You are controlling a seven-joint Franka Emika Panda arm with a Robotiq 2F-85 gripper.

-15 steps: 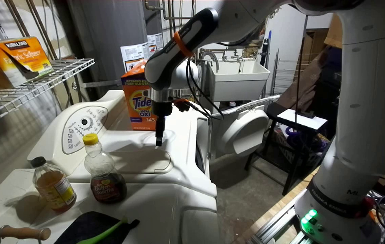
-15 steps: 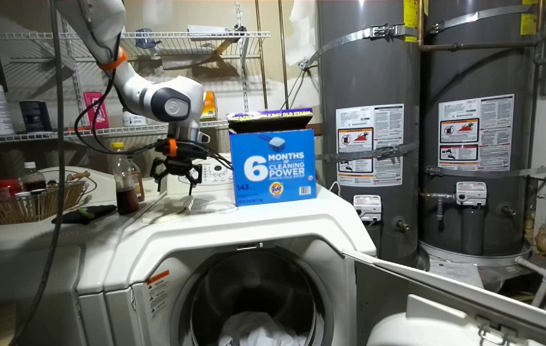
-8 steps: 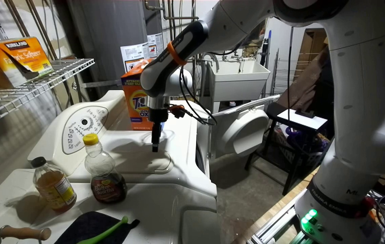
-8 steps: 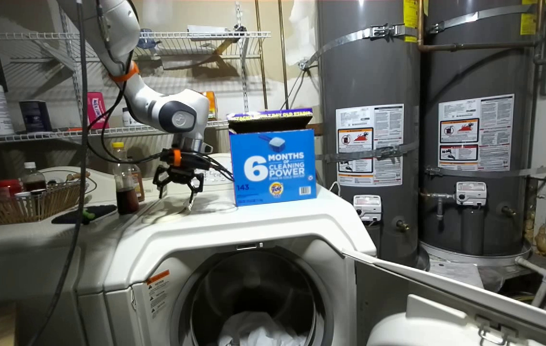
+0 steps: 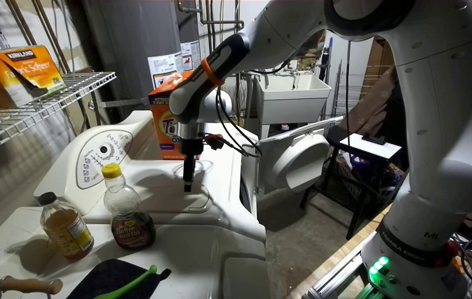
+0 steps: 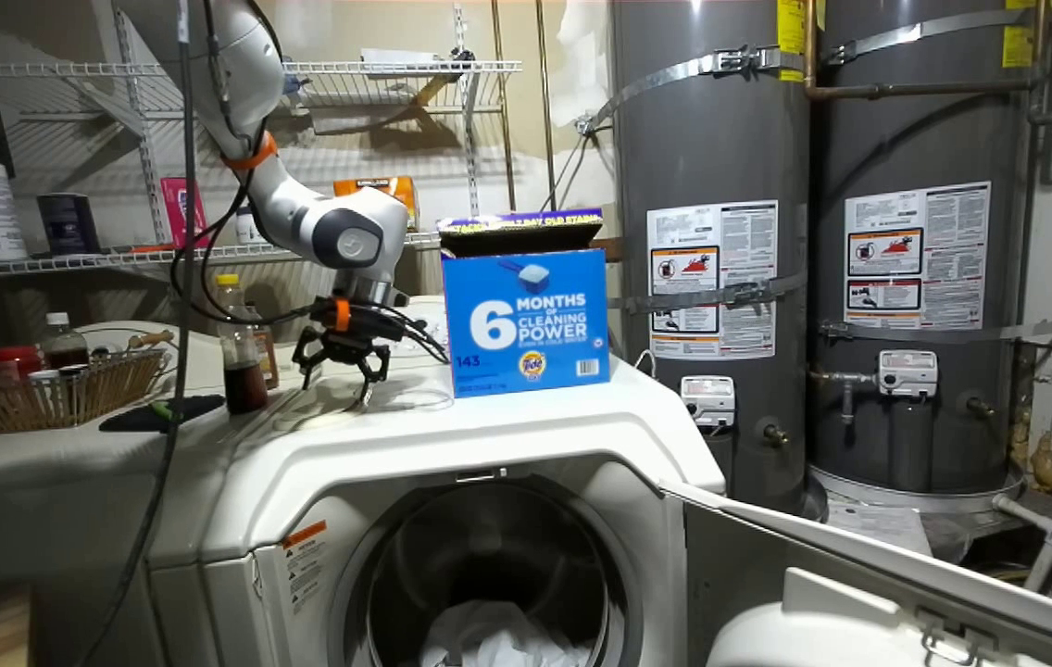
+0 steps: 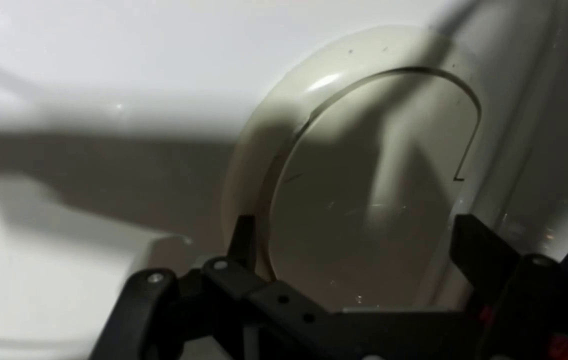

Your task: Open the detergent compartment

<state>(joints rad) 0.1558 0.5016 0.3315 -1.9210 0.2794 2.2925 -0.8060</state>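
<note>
The detergent compartment is a cream rounded panel set in the top of the white washing machine, shown in an exterior view (image 5: 169, 201) and, at a flat angle, in an exterior view (image 6: 304, 419). The wrist view shows the panel (image 7: 349, 210) with a dark gap along its curved edge. It lies flat and looks shut. My gripper (image 5: 188, 187) points down over the panel's end. It is open and empty in an exterior view (image 6: 337, 387). In the wrist view the gripper's fingers (image 7: 353, 235) are spread across the panel's width; contact cannot be told.
A Tide box (image 6: 526, 320) stands on the washer behind the gripper. A syrup bottle (image 5: 131, 228) and a juice-coloured bottle (image 5: 70, 234) stand on the neighbouring machine. The washer door (image 6: 869, 574) hangs open. A wire shelf (image 5: 74, 93) and the dial panel (image 5: 103, 155) are beyond.
My open gripper has come down toward the panel and shifted slightly left in an exterior view. The panel has not visibly moved.
</note>
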